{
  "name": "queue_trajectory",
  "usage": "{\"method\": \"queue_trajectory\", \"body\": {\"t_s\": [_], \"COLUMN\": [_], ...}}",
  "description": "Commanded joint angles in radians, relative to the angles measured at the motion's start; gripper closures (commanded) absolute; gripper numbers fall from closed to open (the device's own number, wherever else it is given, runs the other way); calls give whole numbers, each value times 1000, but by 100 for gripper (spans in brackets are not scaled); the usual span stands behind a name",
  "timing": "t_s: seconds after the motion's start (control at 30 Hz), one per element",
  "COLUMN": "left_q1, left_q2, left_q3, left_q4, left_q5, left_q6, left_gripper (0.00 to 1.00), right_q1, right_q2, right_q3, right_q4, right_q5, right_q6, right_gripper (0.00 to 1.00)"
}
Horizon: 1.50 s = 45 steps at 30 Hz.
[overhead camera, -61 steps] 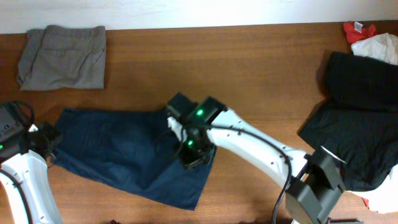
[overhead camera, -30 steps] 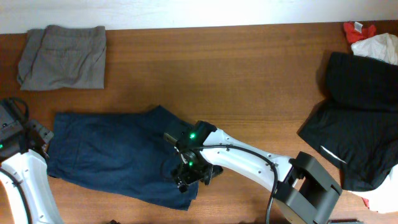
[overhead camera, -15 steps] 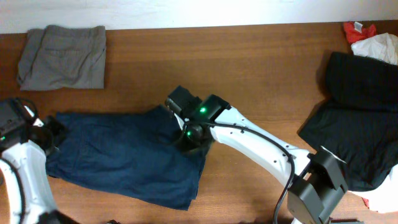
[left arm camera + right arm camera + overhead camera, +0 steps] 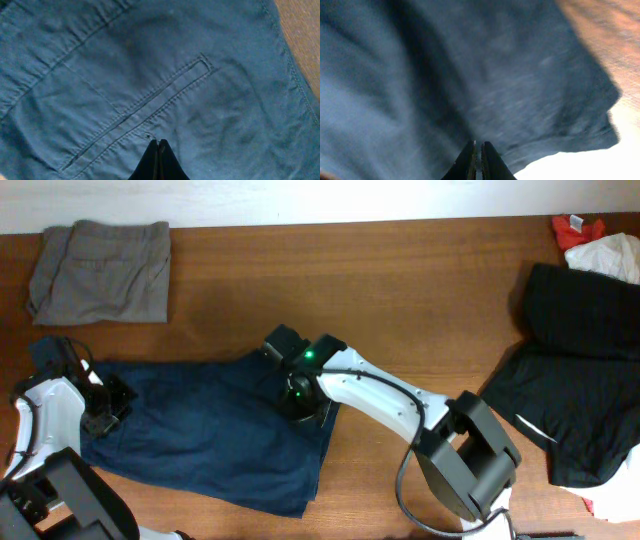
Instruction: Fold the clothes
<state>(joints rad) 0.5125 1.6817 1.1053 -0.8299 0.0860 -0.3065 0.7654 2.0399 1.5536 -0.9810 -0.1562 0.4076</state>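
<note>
The dark navy garment [image 4: 200,435] lies spread flat on the table at the front left. It fills the left wrist view [image 4: 215,110], where a stitched welt pocket [image 4: 145,107] shows. My left gripper [image 4: 105,408] is shut, with its tips [image 4: 158,143] on the cloth near the garment's left edge. My right gripper [image 4: 298,395] is shut over the garment's upper right part. In the right wrist view its tips [image 4: 477,145] sit against blurred navy cloth [image 4: 495,75]. I see no cloth pinched in either gripper.
A folded grey garment [image 4: 100,270] lies at the back left. A big black garment [image 4: 580,370] lies at the right, with white cloth [image 4: 605,255] and a red piece [image 4: 575,227] behind it. Bare wooden table [image 4: 400,290] stretches between them.
My right gripper slid down across the garment's right part, then back up to its upper right. My left gripper moved onto the garment's left edge. The garment lies flatter.
</note>
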Motion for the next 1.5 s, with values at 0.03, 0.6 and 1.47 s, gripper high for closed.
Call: {"method": "queue_trajectory", "body": {"t_s": [0.03,0.6,1.47], "left_q1": [0,0,-324], "left_q2": [8,9,-304], "left_q3": [8,-39,-37], "left_q4": [-9,18,63], "left_q5": [-84,-105,108], "left_q6": [4,4,24], "left_gripper": [98,54,48], "right_q1": [-94,-208,-562], "right_q2": [76,126,-171], "right_q3": [-7,-7,425], "right_q4": [4,42,-603], "right_q5": [27,158,-39], "right_q6": [6,-7,-191], "right_gripper": [96,96,36]}}
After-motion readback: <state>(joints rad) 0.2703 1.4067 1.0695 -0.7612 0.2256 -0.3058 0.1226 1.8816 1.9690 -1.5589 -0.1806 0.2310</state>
